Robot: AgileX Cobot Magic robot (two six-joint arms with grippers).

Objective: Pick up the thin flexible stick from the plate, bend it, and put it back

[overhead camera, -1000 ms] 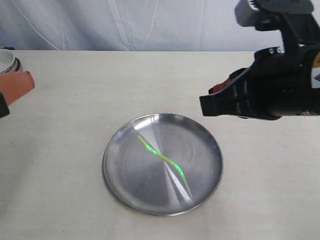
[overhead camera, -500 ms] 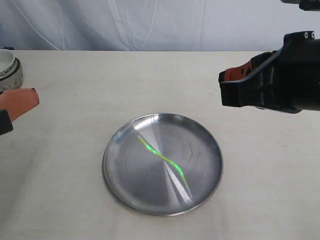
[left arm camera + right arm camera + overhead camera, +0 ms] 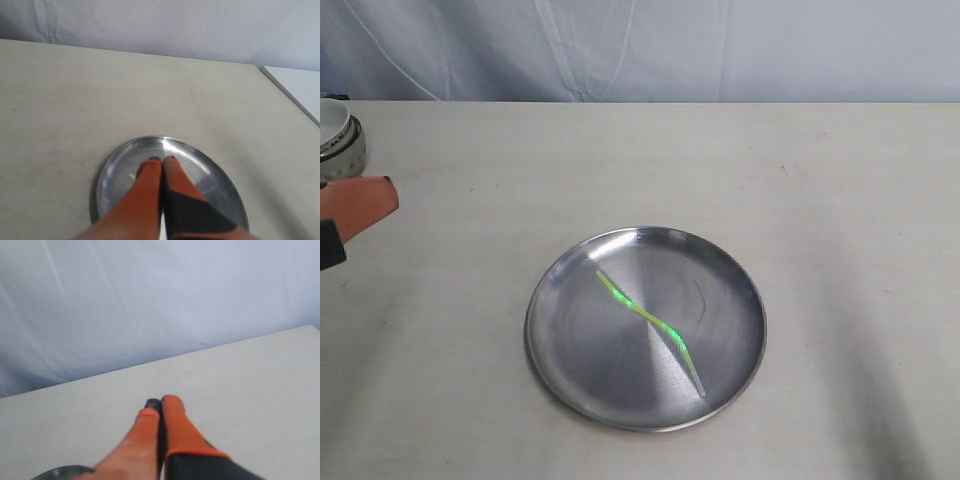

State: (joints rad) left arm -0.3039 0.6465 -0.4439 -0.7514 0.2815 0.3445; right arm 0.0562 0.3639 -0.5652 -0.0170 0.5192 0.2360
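The thin flexible stick, pale yellow-green and slightly wavy, lies diagonally across the round steel plate near the table's front centre. My left gripper shows only as orange fingertips at the far left edge, well away from the plate, and it is shut with nothing in it. In the left wrist view the shut left gripper hides most of the plate; only one end of the stick peeks out. My right gripper is shut, empty, out of the exterior view, high above bare table.
A stack of grey metal bowls sits at the far left edge behind the left fingertips. A pale fabric backdrop closes off the back of the table. The table's edge shows in the left wrist view.
The right arm has lifted and withdrawn to the right, leaving the exterior view entirely. The left fingertips shifted slightly down, then held. Stick and plate have not moved.
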